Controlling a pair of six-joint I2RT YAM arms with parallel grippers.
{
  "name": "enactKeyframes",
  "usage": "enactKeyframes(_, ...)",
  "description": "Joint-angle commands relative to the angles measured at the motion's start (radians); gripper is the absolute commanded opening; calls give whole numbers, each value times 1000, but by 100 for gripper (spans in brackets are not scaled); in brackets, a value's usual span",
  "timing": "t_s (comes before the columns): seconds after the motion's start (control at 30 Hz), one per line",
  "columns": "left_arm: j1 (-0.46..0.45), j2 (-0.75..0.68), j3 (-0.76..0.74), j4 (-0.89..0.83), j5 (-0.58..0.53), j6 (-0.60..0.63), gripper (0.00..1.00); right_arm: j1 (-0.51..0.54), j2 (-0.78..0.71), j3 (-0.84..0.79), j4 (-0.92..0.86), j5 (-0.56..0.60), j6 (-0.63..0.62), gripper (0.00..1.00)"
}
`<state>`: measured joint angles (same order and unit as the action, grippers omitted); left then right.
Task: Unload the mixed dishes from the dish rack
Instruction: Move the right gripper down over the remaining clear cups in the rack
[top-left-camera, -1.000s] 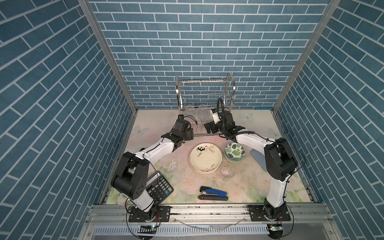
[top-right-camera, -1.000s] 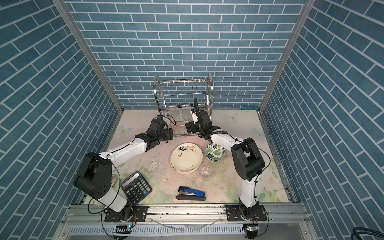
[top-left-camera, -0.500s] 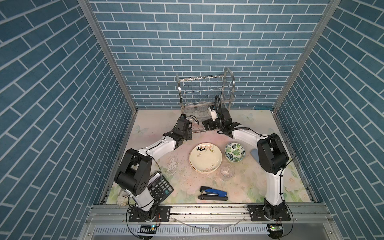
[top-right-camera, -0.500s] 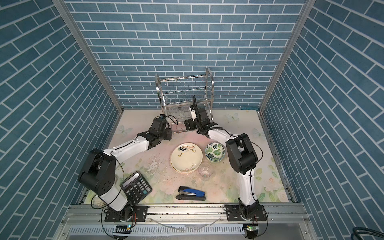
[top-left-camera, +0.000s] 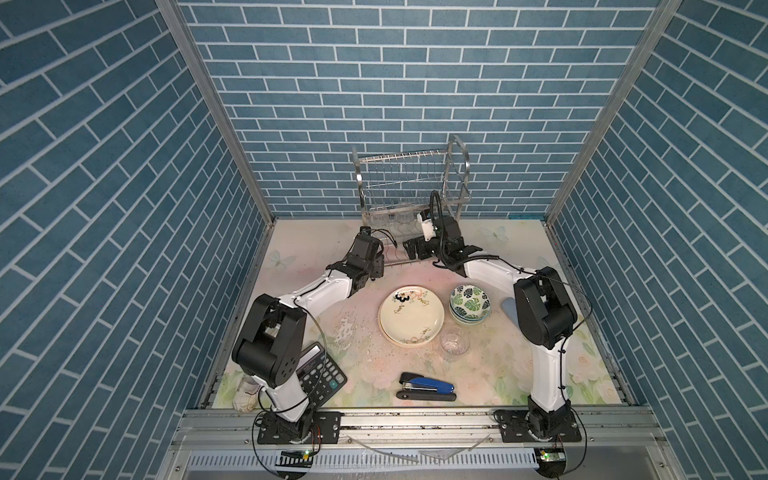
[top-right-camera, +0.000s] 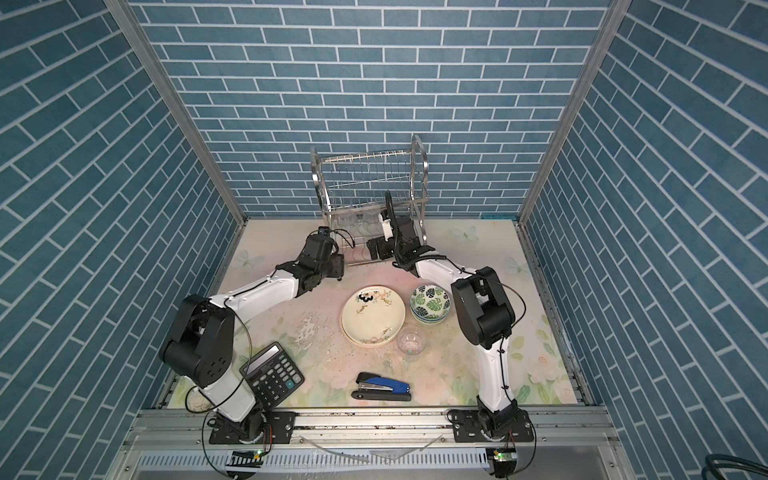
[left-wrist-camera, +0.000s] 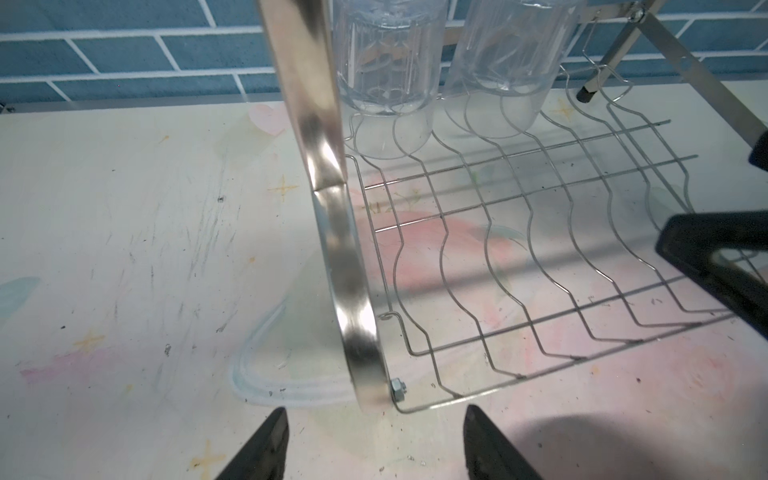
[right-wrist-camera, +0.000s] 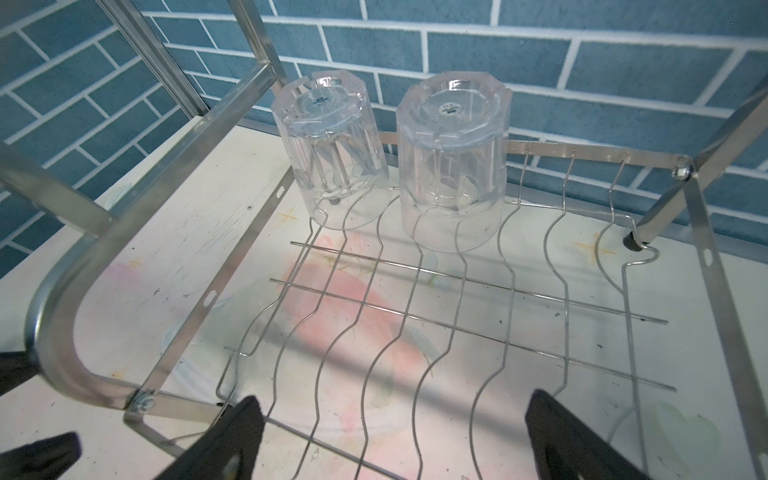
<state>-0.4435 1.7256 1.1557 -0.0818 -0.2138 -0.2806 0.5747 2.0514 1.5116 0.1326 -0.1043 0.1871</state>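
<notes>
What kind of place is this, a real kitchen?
Probably a robot test cell staged as a kitchen: brick-print walls, two arms bolted to a metal rail, a dish rack on a floral mat.

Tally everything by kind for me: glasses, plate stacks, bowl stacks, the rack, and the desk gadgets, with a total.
Glasses: 3 (two upside down in the rack, one out beside the plates)
Plate stack: 1
Bowl stack: 1
Calculator: 1
Stapler: 1
Dish rack: 1
Total: 8
</notes>
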Motion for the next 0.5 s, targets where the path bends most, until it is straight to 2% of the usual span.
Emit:
enactKeyframes(0.0, 9, 50, 44, 39, -18, 10, 68, -6, -31, -27, 25, -31, 49, 99)
enactKeyframes(0.1, 10, 95, 72, 65, -24, 5, 67, -6, -49, -47, 35, -36, 54, 99)
enactKeyframes(0.2, 9, 127, 88, 90, -29, -5, 60, -6, -63, -67, 49, -36, 58, 99)
enactKeyframes(0.33, 10, 129, 75, 119, -57, -18, 37, -6, -70, -76, 50, -36, 60, 99)
enactKeyframes(0.47, 9, 116, 56, 131, -60, -9, 20, -5, -74, -80, 51, -35, 63, 99)
